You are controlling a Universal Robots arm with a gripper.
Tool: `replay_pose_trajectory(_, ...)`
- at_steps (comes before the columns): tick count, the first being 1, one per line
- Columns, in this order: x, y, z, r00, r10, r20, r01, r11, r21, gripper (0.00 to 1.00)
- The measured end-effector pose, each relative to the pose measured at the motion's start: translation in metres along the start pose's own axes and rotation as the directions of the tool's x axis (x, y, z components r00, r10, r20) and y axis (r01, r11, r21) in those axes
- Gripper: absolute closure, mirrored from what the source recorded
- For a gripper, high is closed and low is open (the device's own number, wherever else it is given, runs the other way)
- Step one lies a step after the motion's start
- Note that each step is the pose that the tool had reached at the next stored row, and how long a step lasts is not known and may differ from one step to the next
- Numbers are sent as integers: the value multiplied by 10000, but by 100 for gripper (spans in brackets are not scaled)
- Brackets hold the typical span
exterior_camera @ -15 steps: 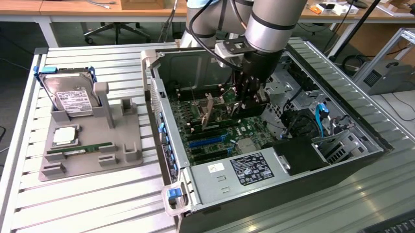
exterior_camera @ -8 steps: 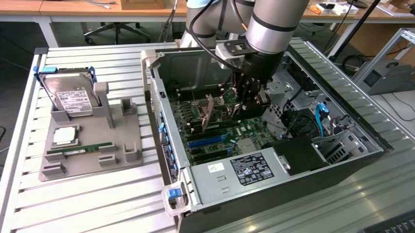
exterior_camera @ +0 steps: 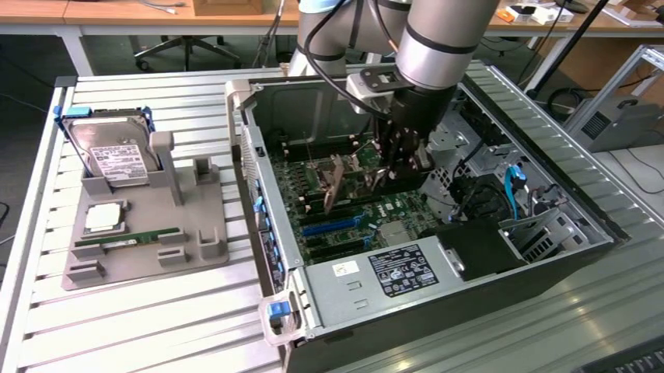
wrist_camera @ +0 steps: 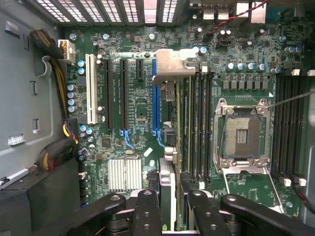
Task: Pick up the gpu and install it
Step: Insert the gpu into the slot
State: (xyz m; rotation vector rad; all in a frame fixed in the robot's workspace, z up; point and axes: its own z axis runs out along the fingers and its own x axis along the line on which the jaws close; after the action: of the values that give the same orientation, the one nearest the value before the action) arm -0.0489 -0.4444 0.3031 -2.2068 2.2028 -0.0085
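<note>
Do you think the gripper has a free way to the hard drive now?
Probably not: the gripper, holding the gpu, sits inside the computer case, whose wall separates it from the hard drive.

Arm plunges straight down — pincer (wrist_camera: 167, 206) (fingers (wrist_camera: 147, 211) vertical) clamped on a card edge.

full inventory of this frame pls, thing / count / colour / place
gpu: 1, dark board with silvery bracket, edge-on over the motherboard slots, between the gripper's fingers
computer case: 1, black and grey, open, on the exterior view's right
motherboard: 1, green, inside the case
power supply: 1, grey, at the case's near end
hard drive: 1, silver with white label, on the grey stand
memory stick: 1, green, on the stand
grey stand: 1, on the table, exterior view's left
table: 1, slatted metal
gripper: 1, black, inside the case, closed on the gpu
</note>
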Motion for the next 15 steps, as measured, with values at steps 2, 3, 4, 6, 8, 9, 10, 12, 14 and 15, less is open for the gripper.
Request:
replay_pose_trajectory(2, 13, 0, 1, 10000, 0, -1, 0, 10000, 0, 73)
replay_pose_trajectory(3, 18, 0, 1, 10000, 0, 0, 0, 10000, 0, 73)
replay_pose_trajectory(4, 24, 0, 2, 10000, 0, 1, 0, 10000, 0, 73)
replay_pose_trajectory(6, 32, 0, 2, 10000, 0, -1, 0, 10000, 0, 73)
replay_pose_trajectory(8, 42, 0, 4, 10000, 0, 0, 0, 10000, 0, 73)
replay_pose_trajectory(9, 47, 0, 4, 10000, 0, -1, 0, 10000, 0, 73)
replay_pose_trajectory(10, 54, 0, 5, 10000, 0, 0, 0, 10000, 0, 73)
replay_pose_trajectory(12, 63, 0, 6, 10000, 0, 0, 0, 10000, -1, 73)
replay_pose_trajectory(14, 75, 0, 7, 10000, -1, 0, 1, 10000, 0, 73)
replay_pose_trajectory(15, 83, 0, 8, 10000, 0, 0, 0, 10000, 0, 73)
